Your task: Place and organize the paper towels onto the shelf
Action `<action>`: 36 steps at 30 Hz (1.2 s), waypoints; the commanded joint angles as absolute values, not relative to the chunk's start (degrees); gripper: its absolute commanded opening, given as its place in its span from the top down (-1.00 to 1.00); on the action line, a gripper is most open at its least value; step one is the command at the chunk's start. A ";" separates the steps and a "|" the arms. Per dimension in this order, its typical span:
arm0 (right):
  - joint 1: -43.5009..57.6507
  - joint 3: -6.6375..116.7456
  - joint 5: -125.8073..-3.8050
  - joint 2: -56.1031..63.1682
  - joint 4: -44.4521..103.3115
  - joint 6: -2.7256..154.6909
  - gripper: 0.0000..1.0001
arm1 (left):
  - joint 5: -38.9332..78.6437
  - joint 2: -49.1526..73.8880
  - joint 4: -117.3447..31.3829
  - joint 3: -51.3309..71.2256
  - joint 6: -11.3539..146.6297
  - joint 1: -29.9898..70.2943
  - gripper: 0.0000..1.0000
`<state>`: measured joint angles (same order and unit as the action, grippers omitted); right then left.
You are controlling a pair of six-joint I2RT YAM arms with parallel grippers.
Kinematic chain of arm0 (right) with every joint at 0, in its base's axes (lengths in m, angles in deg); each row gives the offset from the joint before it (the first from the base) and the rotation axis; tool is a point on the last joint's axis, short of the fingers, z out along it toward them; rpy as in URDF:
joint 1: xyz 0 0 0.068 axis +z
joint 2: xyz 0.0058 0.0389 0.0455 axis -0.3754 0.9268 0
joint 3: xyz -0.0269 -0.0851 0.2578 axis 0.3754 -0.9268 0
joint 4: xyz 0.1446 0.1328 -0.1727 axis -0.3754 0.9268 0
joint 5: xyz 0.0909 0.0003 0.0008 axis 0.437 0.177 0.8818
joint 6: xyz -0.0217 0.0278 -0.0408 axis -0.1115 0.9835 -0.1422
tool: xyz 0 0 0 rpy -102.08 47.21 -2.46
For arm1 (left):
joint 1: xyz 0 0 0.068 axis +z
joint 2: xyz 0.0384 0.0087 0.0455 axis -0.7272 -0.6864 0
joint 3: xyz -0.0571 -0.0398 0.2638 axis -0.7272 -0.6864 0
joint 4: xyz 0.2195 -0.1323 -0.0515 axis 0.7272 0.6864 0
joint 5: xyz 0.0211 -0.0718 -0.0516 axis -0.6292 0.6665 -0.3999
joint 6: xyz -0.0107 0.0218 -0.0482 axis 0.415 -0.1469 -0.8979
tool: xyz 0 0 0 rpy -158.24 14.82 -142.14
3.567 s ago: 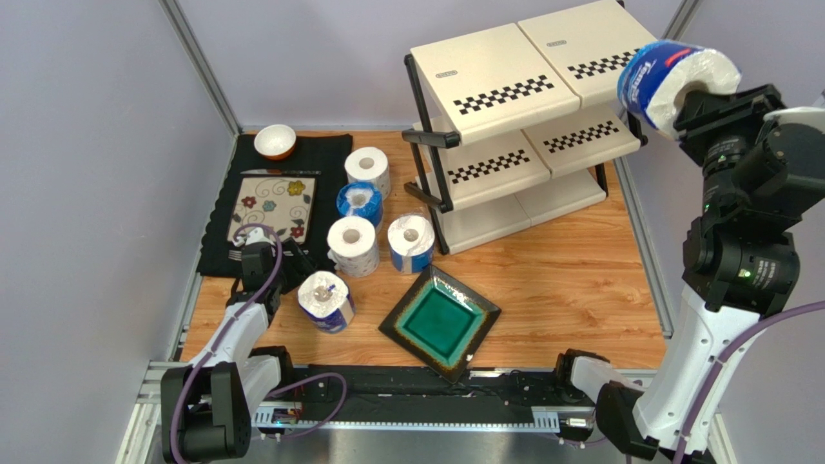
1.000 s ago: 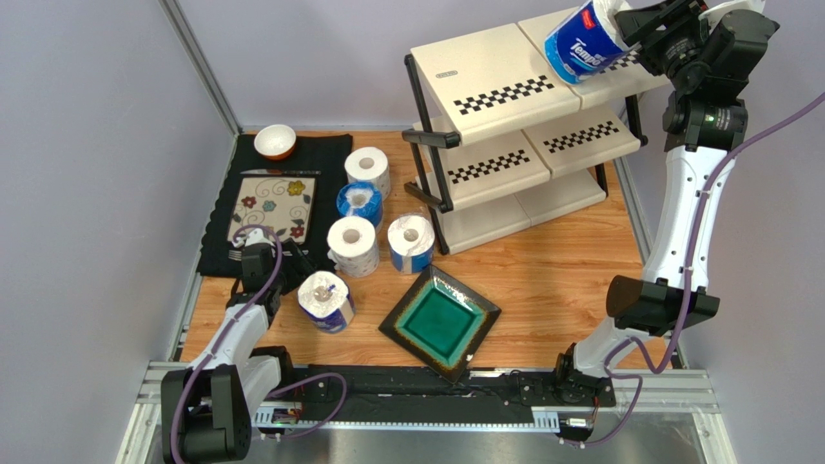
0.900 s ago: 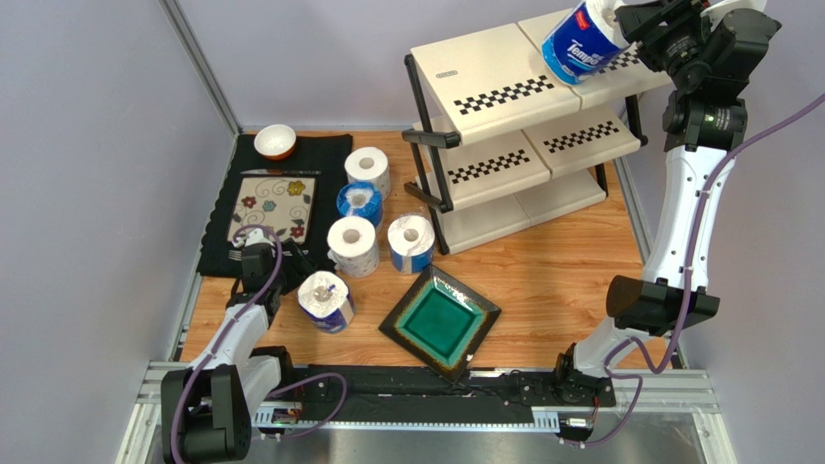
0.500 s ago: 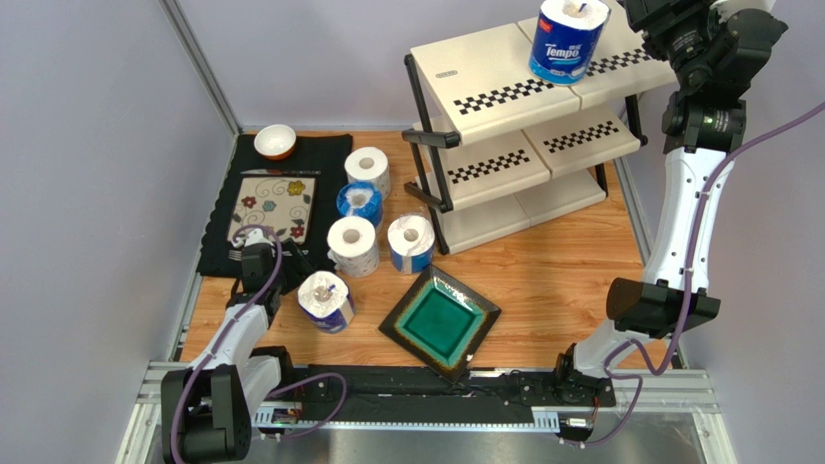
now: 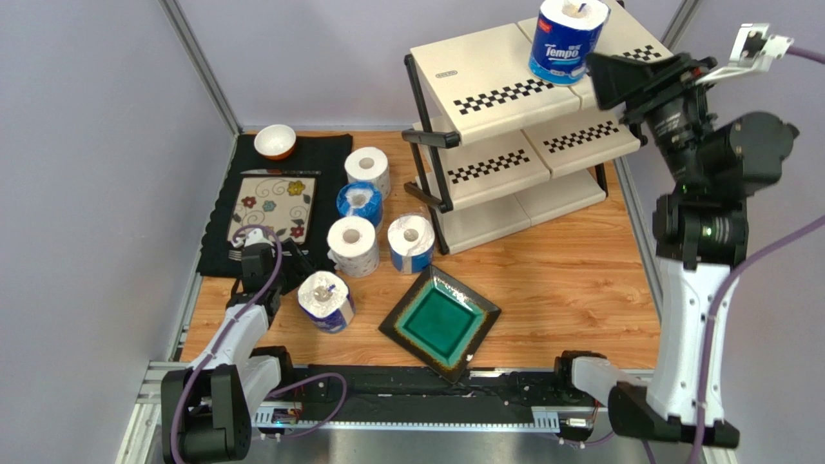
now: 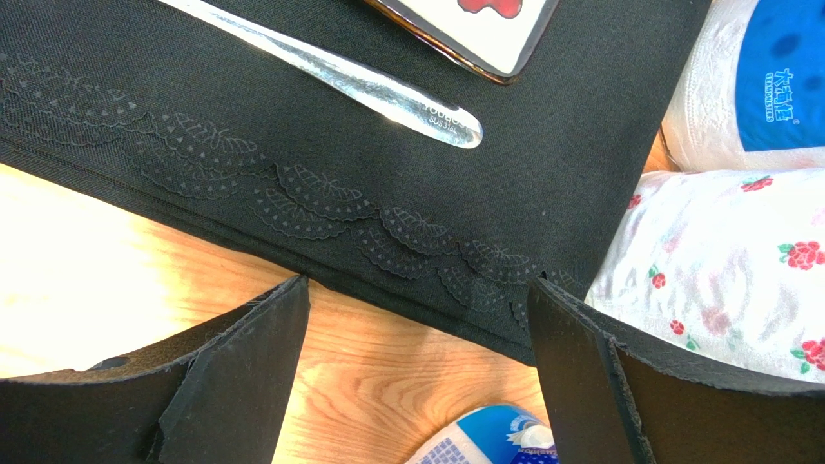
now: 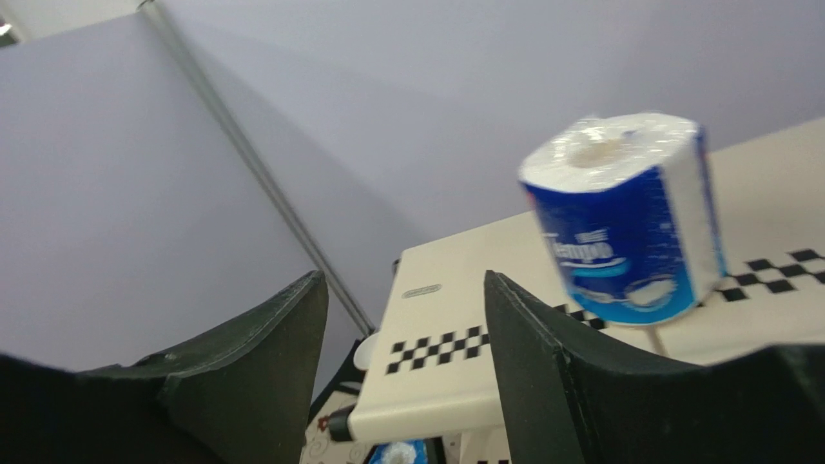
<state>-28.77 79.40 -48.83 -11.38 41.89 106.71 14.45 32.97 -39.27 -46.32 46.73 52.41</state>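
One Tempo roll (image 5: 567,39) stands upright on the shelf's (image 5: 484,72) top tier, leaving room for more, with the right end effector (image 7: 402,280) open and empty nearby and the left end effector (image 6: 418,285) likewise beside five rolls (image 5: 352,245) on the desk (image 5: 562,280).

- "Tempo", white lettering on the blue-and-white wrapped paper roll (image 5: 567,41) atop the cream checkered shelf (image 5: 484,70); blurred in the right wrist view.
- Stamped lettering on the shiny metal utensil handle (image 6: 387,92): unreadable.
- White print on a blue roll wrapper (image 6: 784,68): illegible.

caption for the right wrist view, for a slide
Open right gripper facing blue-wrapped paper roll upright on cream checkered shelf.
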 commanded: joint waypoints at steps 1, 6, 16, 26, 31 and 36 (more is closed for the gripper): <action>-19.09 77.42 -46.61 -17.69 47.88 95.55 -0.31 | 15.81 32.23 -38.50 -47.10 46.17 52.80 -0.82; -4.32 72.68 -48.26 -20.42 53.77 90.01 -0.32 | 16.34 32.05 -38.86 -47.37 45.99 52.80 -0.81; 37.07 63.72 -75.34 -11.29 60.30 80.85 -0.36 | 15.81 32.23 -38.68 -47.28 46.17 52.80 -0.81; 42.37 62.37 -77.36 5.05 53.26 95.34 -0.37 | 15.64 32.14 -39.12 -47.98 45.91 52.80 -0.81; 43.42 66.78 -75.09 15.68 54.59 98.87 -0.42 | 15.90 32.05 -39.30 -48.16 45.73 52.80 -0.81; 43.60 73.28 -73.68 23.95 59.14 101.86 -0.50 | 15.90 32.49 -39.12 -48.07 45.82 52.80 -0.81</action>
